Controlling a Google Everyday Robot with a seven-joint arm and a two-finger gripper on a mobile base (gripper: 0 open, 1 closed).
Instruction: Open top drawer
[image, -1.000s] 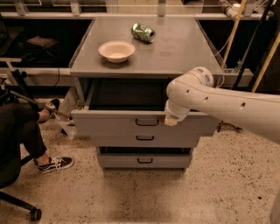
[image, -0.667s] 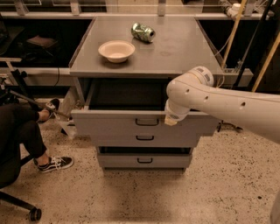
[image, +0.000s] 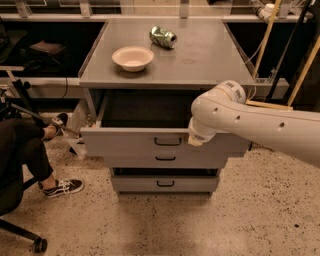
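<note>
Top drawer (image: 130, 145): open; its wide grey front stands well forward of the cabinet body, and the dark inside shows behind it.
Drawer handle (image: 167, 142): small black bar at the centre of the top drawer's front.
End effector (image: 198, 138): at the upper edge of the top drawer's front, just right of the handle; the white wrist covers it, so it cannot be told whether it is released or clenched.
Arm (image: 260, 125): white, reaching in from the right edge and bending down to the drawer front.
Middle drawer (image: 165, 160): directly under the top drawer, with a shorter front and a like black handle.
Bottom drawer (image: 165, 184): lowest, set back from the two above, with a dark gap over its front.
Table (image: 200, 60): flat grey top above the three drawers.
Bowl (image: 133, 57): pale, upright, on the left part of the table.
Can (image: 163, 36): green, lying on its side at the back of the table, close to the bowl.
Person's leg (image: 25, 150): dark trousers at the left edge, with a black-and-white sneaker (image: 62, 187) on the speckled floor (image: 200, 225).
Wooden poles (image: 265, 40): leaning at the right, behind the arm.
</note>
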